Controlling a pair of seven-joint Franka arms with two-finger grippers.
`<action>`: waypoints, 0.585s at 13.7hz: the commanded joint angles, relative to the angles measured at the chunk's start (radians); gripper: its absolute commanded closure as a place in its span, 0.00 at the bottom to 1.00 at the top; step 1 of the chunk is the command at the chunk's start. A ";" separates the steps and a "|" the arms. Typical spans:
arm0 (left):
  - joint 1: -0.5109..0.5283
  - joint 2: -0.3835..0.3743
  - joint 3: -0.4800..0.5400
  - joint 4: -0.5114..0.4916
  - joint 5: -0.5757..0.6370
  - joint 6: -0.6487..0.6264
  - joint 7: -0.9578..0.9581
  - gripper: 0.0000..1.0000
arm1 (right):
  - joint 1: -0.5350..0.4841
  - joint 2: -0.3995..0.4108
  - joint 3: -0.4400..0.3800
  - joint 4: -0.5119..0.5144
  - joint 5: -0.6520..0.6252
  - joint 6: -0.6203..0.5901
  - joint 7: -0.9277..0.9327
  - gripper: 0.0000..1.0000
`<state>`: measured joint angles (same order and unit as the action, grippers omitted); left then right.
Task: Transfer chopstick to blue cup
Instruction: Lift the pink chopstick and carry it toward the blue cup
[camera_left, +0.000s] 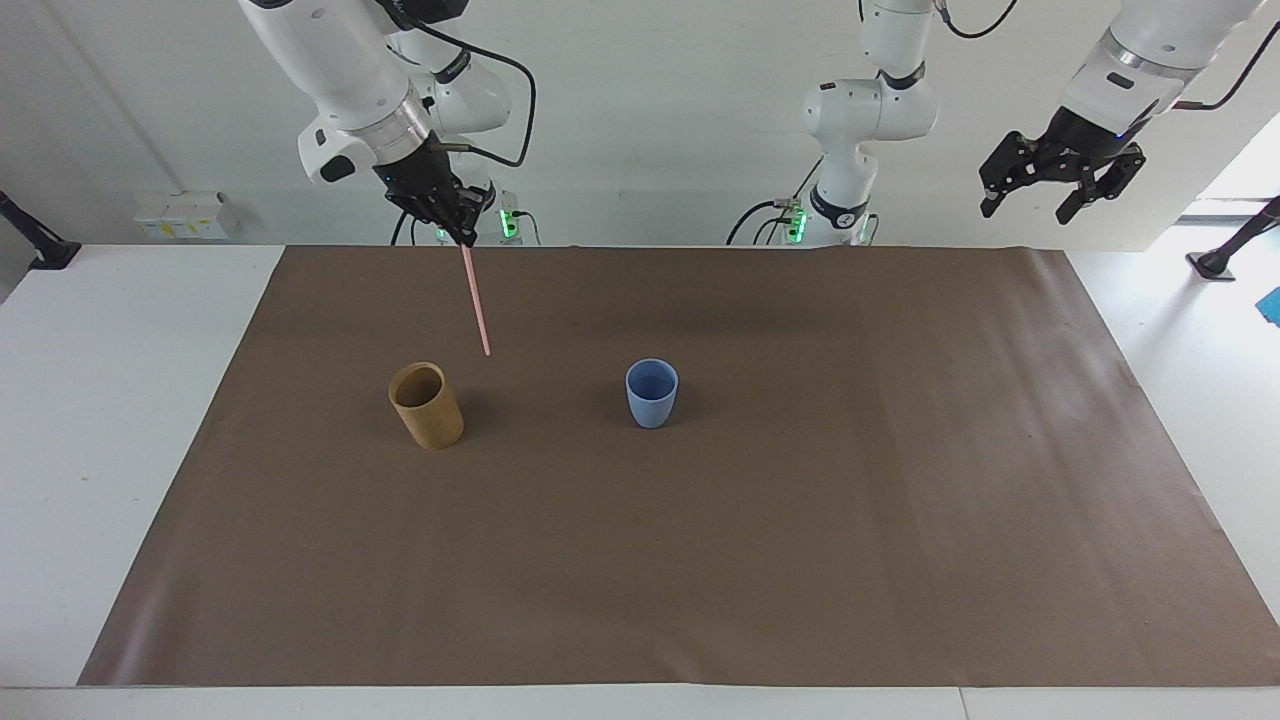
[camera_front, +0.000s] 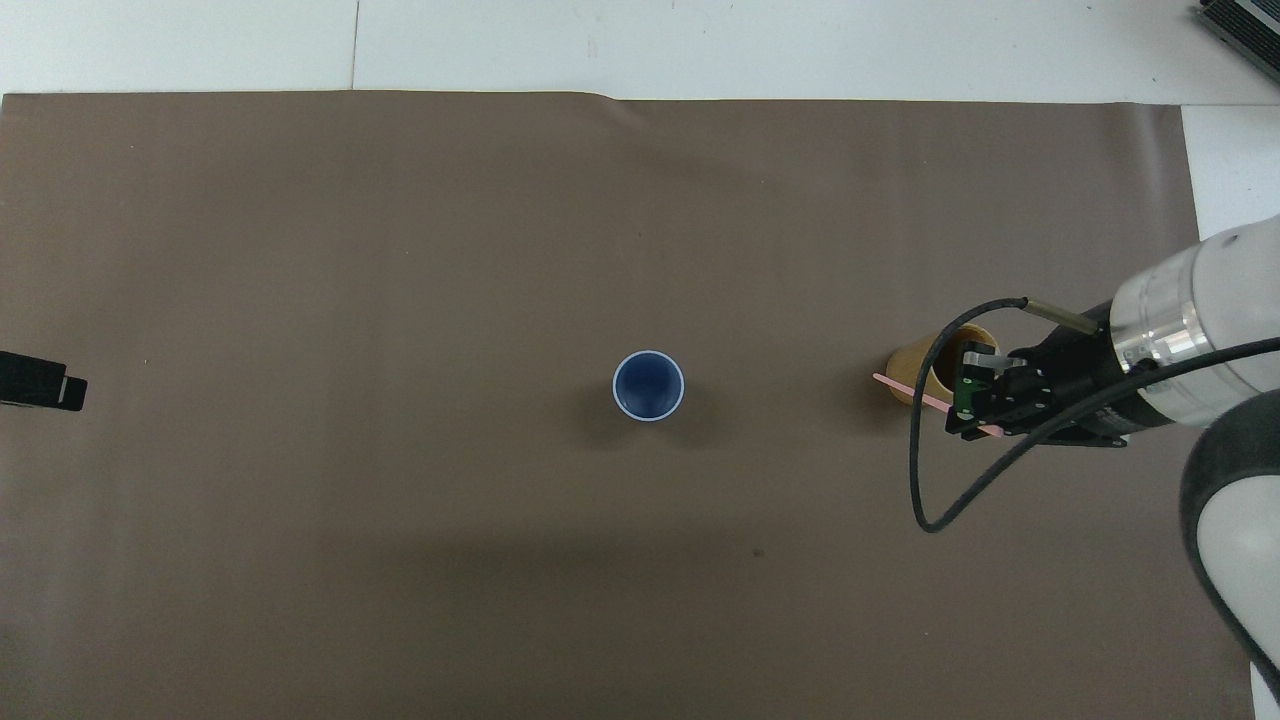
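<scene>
Holding the chopstick (camera_left: 475, 298) by its top end, my right gripper (camera_left: 462, 236) pinches it high in the air, over the brown mat (camera_left: 700, 560) just beside the tan cup (camera_left: 426, 404). The stick could swing or slip in so thin a pinch — one end gripped, the long free end wagging — and its tip could catch the blue cup (camera_left: 652, 392) on the rim and tip it. Its long axis runs near upright, slightly tilted, with the free tip pointing down and leaning toward the blue cup. My left gripper (camera_left: 1060, 185) waits raised at its own end of the table, fingers spread.
</scene>
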<state>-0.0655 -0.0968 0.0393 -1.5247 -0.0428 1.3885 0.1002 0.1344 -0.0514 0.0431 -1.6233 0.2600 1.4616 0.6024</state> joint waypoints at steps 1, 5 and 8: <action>-0.007 -0.014 0.002 -0.014 0.012 0.004 0.000 0.00 | 0.075 0.012 0.012 0.020 0.048 0.095 0.178 1.00; 0.007 -0.014 0.011 -0.012 0.014 0.004 0.003 0.00 | 0.197 0.036 0.015 0.020 0.051 0.155 0.359 1.00; 0.007 -0.014 0.014 -0.012 0.014 0.006 0.003 0.00 | 0.253 0.074 0.017 0.020 0.053 0.212 0.463 1.00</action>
<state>-0.0639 -0.0968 0.0565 -1.5249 -0.0428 1.3885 0.1002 0.3616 -0.0149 0.0608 -1.6211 0.2940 1.6368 1.0083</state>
